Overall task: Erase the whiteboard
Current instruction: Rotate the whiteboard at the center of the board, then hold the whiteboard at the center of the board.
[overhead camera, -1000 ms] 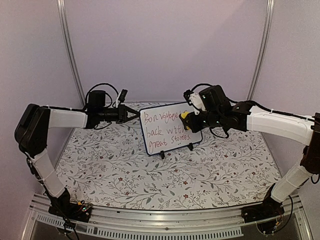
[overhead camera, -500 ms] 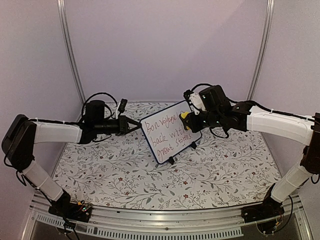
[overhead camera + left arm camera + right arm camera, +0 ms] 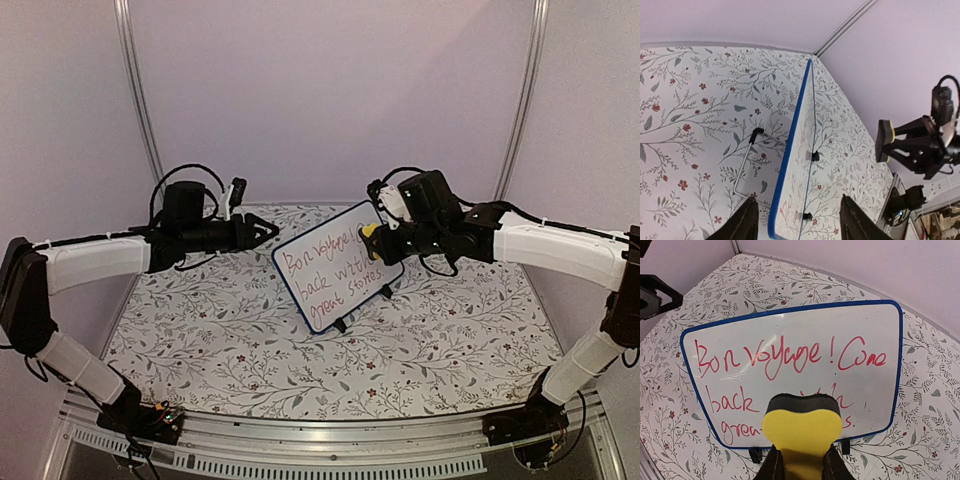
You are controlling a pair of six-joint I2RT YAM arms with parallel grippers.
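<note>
- Whiteboard (image 3: 335, 268) has swung round in the last second, left end nearer now; it stands angled on its feet in the middle of the table (image 3: 200, 340)
- Left arm reaches in level, left gripper (image 3: 270, 230) spread wide, empty, board's edge just ahead
- Right gripper (image 3: 802, 466) clamps a yellow sponge (image 3: 802, 432) before the board's face
- Red writing: "Bon Voyage! Come back", the rest part-hidden

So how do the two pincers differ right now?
The left pincer is open and empty; the right pincer is shut on a yellow sponge. The left points at the whiteboard's edge; the right faces its written side. Both are black and two-fingered.
</note>
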